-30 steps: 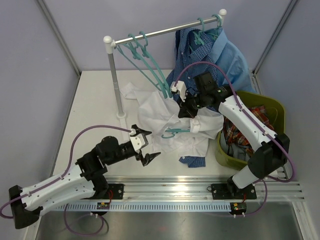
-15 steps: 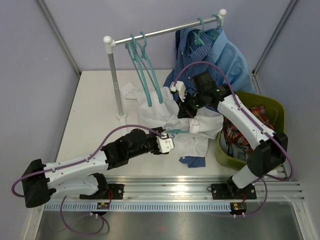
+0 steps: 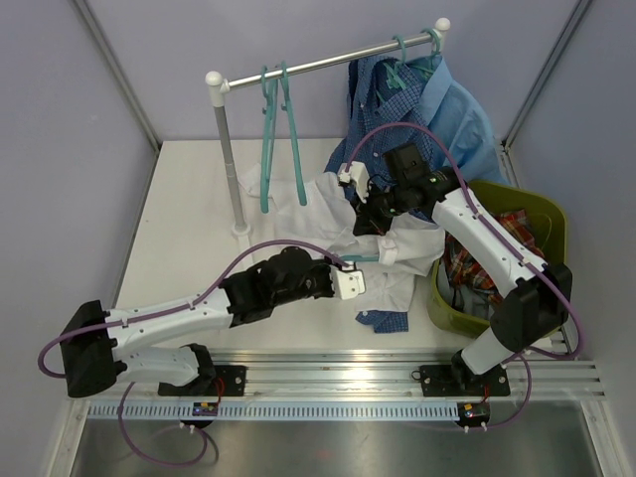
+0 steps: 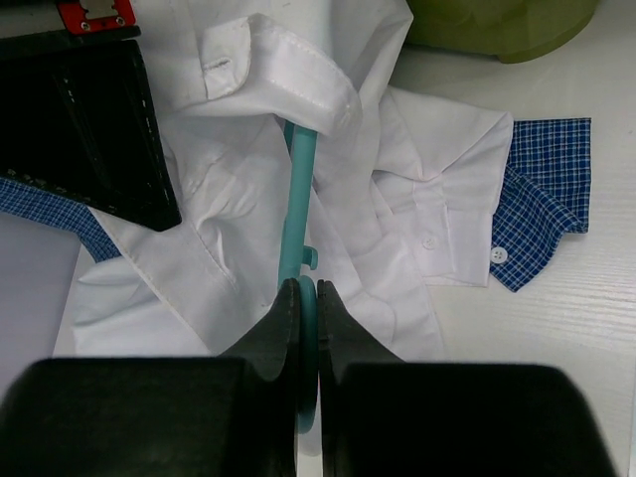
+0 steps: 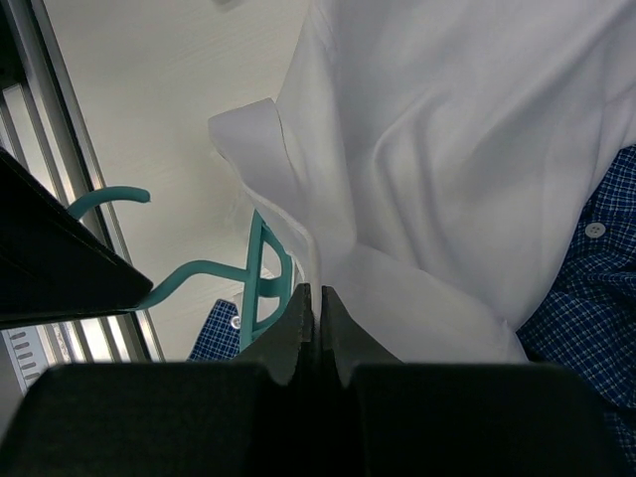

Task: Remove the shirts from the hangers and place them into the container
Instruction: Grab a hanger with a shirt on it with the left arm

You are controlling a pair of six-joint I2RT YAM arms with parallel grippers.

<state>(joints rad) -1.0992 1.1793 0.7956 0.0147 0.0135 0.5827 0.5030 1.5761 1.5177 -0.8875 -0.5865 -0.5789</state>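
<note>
Left wrist view: your left gripper (image 4: 307, 290), wide open a second ago, has clamped shut on the teal hanger (image 4: 296, 209) inside the white shirt (image 4: 397, 199) on the table (image 4: 596, 298). Your right gripper (image 5: 311, 293) pinches that shirt shut, so separating them looks next, with the olive basket (image 3: 552, 214) just beside.

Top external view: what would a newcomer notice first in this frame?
The white shirt lies crumpled mid-table with both arms on it: the left gripper pinches the teal hanger inside it, the right gripper pinches its fabric farther back. Behind, two bare hangers dangle from the silver rail beside blue shirts at its right end; the olive basket at right holds a plaid shirt.
</note>
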